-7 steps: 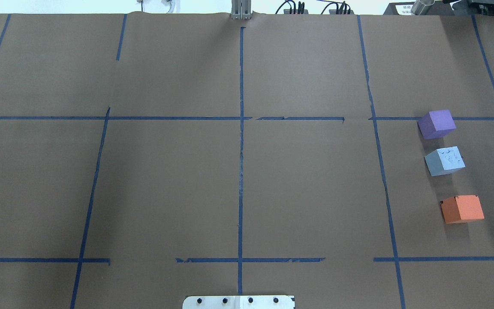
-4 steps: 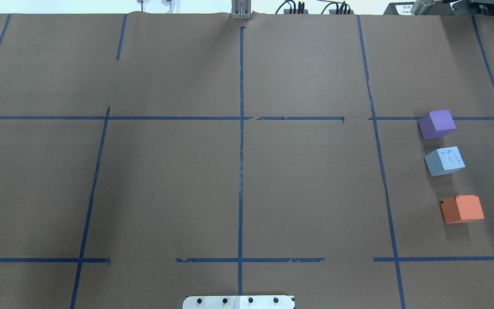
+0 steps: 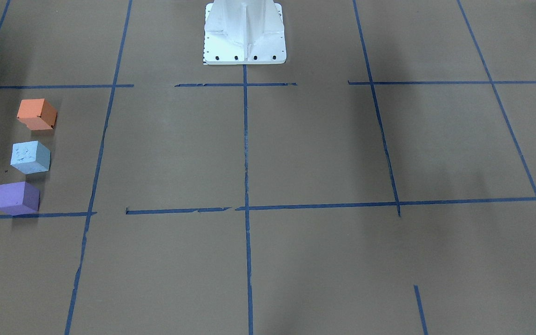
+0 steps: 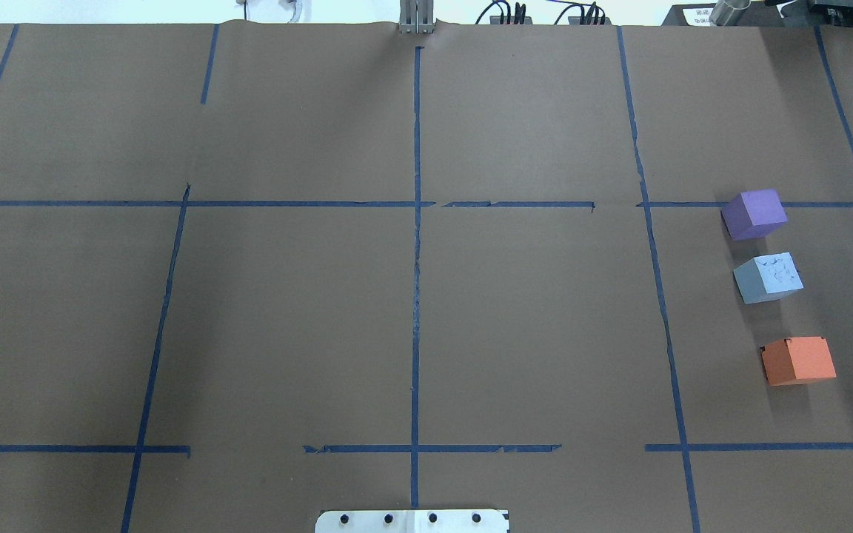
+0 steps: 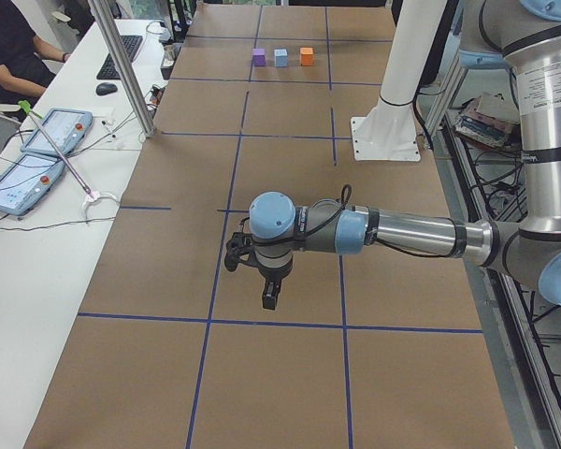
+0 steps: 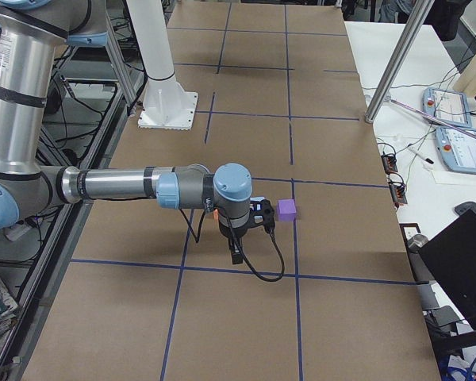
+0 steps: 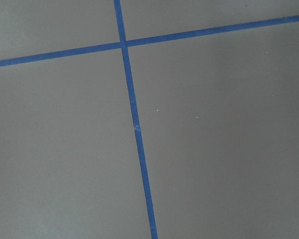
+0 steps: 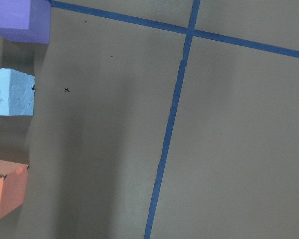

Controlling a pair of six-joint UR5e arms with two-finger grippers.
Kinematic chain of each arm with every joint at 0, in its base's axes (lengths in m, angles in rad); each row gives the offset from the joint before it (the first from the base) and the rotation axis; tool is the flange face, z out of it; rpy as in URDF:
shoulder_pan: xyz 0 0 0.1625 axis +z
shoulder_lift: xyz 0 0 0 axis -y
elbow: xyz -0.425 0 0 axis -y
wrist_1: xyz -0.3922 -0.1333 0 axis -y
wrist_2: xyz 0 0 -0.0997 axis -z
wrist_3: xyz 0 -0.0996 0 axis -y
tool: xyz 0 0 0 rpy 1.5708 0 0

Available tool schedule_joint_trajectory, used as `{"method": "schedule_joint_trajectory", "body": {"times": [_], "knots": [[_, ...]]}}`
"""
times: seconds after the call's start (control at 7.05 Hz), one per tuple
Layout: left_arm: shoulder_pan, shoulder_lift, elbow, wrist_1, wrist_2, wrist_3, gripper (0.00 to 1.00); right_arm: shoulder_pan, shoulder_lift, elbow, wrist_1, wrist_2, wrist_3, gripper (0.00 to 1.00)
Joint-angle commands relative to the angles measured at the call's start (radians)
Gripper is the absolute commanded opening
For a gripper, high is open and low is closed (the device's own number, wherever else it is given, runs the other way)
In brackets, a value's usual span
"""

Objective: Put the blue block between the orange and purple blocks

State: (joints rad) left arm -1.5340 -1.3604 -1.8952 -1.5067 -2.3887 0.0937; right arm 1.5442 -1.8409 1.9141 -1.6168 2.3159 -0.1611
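The light blue block (image 4: 768, 277) sits on the brown paper between the purple block (image 4: 754, 213) and the orange block (image 4: 798, 360), apart from both, at the table's right side. The three also line up in the front-facing view: orange (image 3: 36, 114), blue (image 3: 30, 157), purple (image 3: 17, 197). The right wrist view shows their edges at its left: purple (image 8: 20, 20), blue (image 8: 10, 92), orange (image 8: 7, 194). The left gripper (image 5: 267, 299) hangs above the table far from the blocks. The right gripper (image 6: 236, 255) hangs above the table beside the blocks. I cannot tell whether either is open.
Blue tape lines (image 4: 416, 259) divide the paper into cells. The white robot base (image 3: 244, 32) stands at the table's near-robot edge. An operators' desk with tablets (image 5: 51, 131) and metal posts (image 5: 122, 65) runs along the far side.
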Motion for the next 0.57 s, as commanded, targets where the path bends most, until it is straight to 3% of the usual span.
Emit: {"method": "schedule_joint_trajectory", "body": {"times": [0.0, 0.43], "knots": [[0.000, -0.005, 0.001, -0.001, -0.001, -0.003, 1.00, -0.001, 0.003, -0.007, 0.003, -0.001, -0.005, 1.00], [0.000, -0.006, 0.002, 0.000, -0.001, -0.003, 1.00, -0.003, 0.000, -0.009, 0.067, -0.009, -0.006, 1.00]]}}
